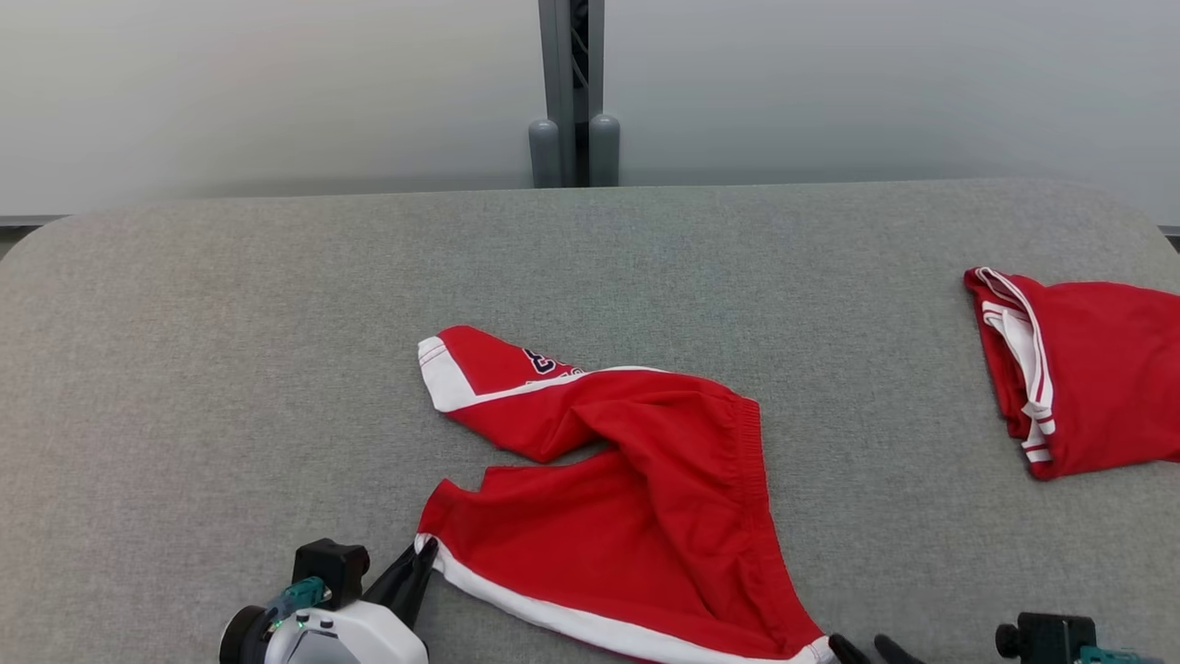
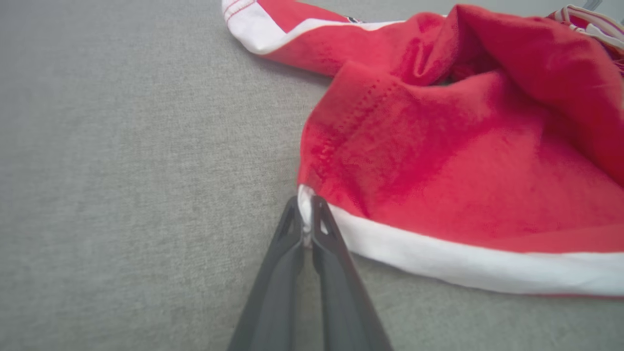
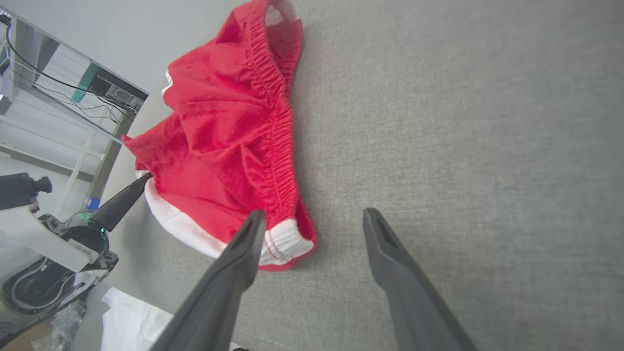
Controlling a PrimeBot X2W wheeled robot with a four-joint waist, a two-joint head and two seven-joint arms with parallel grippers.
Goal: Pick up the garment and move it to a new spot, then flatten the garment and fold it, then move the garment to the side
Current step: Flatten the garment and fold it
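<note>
- One pair of red shorts (image 1: 645,480) lay lower centre on the grey table (image 1: 230,369), both legs pointing frame-left and the waistband running down its right side.
- The left gripper (image 1: 422,551) was clamped on the lower leg's white hem corner.
- The right gripper (image 3: 314,214) had its jaws apart at the waistband's end.
- One second red garment (image 1: 1097,369) lay at the right edge.

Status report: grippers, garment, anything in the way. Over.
Left gripper shut on red shorts, white hem corner. Right gripper open beside waistband corner, nothing held. Folded red garment apart at far right, no obstruction.
</note>
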